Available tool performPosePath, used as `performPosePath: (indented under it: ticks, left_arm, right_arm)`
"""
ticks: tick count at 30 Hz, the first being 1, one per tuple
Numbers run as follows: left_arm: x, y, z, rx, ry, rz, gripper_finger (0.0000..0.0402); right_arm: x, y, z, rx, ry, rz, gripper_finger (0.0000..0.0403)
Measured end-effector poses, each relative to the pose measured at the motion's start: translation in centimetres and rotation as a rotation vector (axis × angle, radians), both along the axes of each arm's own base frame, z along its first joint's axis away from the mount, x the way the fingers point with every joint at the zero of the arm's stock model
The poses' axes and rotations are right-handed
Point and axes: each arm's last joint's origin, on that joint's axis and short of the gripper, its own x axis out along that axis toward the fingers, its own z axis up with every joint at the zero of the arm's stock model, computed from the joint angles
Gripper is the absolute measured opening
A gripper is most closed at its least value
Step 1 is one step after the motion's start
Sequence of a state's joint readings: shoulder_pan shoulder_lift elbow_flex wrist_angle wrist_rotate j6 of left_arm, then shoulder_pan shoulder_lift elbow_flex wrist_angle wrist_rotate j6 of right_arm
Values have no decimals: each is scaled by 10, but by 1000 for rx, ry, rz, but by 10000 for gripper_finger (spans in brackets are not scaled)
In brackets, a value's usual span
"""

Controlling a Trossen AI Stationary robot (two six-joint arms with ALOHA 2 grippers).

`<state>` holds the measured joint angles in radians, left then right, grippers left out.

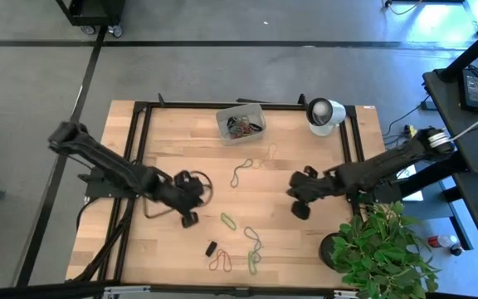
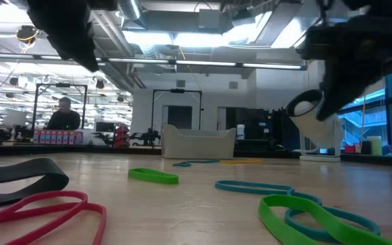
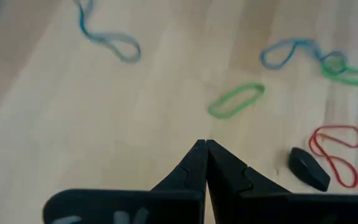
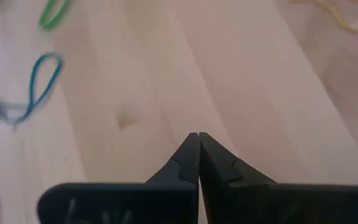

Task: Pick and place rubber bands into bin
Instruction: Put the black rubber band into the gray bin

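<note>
Here both pincers hover shut and empty above the bench [image 1: 164, 133].
The left pincer [image 1: 191, 218] and right pincer [image 1: 299, 209] flank loose rubber bands [image 1: 228, 221]; the bin [image 1: 241, 122], at the far edge, already holds several.

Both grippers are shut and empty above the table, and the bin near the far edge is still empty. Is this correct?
Not quite: the bin is not empty. The high view shows a cluster of rubber bands already inside it. The rest holds: the left gripper and the right gripper are both shut, holding nothing, above the table.
</note>
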<state>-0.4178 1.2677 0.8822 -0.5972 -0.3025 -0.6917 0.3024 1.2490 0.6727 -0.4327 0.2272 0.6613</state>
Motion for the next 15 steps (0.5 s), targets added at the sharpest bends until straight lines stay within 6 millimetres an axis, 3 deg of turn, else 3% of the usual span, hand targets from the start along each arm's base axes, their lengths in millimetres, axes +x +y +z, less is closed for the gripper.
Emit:
performPosePath:
  ticks: [7,15]
  left_arm:
    - [47,-44,-10,-50,242,124,4]
    - [82,-80,-29,-257,364,296,21]
  right_arm:
    - [-38,1,-11,10,-52,76,6]
    - [-53,-4,-20,17,-81,90,6]
